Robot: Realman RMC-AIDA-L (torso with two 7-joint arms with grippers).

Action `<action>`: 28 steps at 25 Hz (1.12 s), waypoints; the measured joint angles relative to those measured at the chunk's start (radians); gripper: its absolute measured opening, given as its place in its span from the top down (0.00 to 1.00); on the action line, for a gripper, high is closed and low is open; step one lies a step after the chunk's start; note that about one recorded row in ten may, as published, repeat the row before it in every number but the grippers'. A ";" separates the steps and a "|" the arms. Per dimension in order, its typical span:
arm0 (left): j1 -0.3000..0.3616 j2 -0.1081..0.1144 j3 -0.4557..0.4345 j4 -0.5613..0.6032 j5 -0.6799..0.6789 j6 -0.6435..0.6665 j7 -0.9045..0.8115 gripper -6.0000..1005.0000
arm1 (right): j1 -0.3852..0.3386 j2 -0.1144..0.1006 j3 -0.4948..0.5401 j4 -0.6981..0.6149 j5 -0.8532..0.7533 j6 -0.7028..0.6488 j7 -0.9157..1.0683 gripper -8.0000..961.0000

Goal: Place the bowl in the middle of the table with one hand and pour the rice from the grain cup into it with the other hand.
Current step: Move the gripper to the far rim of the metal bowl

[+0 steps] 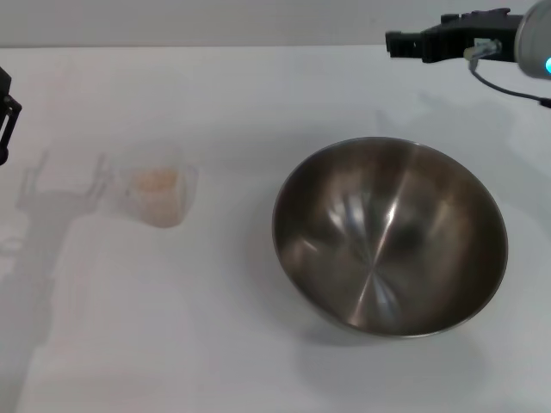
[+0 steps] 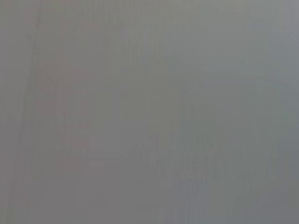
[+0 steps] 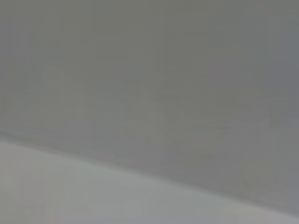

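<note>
The bowl (image 1: 389,235) is a large shiny steel mixing bowl, empty, standing on the white table (image 1: 224,344) right of the middle. The grain cup (image 1: 155,194) is a small clear plastic cup to the left of the bowl, with pale rice (image 1: 157,185) inside. My left gripper (image 1: 7,112) shows only partly at the far left edge, well left of the cup and apart from it. My right gripper (image 1: 405,41) hangs at the top right, beyond the bowl and apart from it. Neither holds anything I can see. Both wrist views show plain grey, the right one also a paler band at the bottom left.
The left arm's shadow falls on the table left of the cup. The table's far edge (image 1: 215,46) runs along the top of the head view.
</note>
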 joint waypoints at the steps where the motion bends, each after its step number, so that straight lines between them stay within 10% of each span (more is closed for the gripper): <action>1: -0.001 0.000 0.000 0.000 0.000 -0.001 0.002 0.18 | 0.032 0.028 0.075 0.015 0.013 0.128 -0.066 0.19; 4: -0.003 0.000 0.000 0.001 -0.001 -0.003 0.005 0.18 | 0.139 0.077 0.267 0.007 0.024 0.436 -0.206 0.19; 9: -0.002 0.001 -0.001 0.009 -0.001 -0.002 0.006 0.18 | 0.269 0.058 0.396 -0.114 0.019 0.661 -0.312 0.20; 28: -0.001 -0.002 -0.009 0.010 -0.002 -0.001 0.000 0.18 | 0.345 0.049 0.400 -0.426 -0.021 0.668 -0.456 0.23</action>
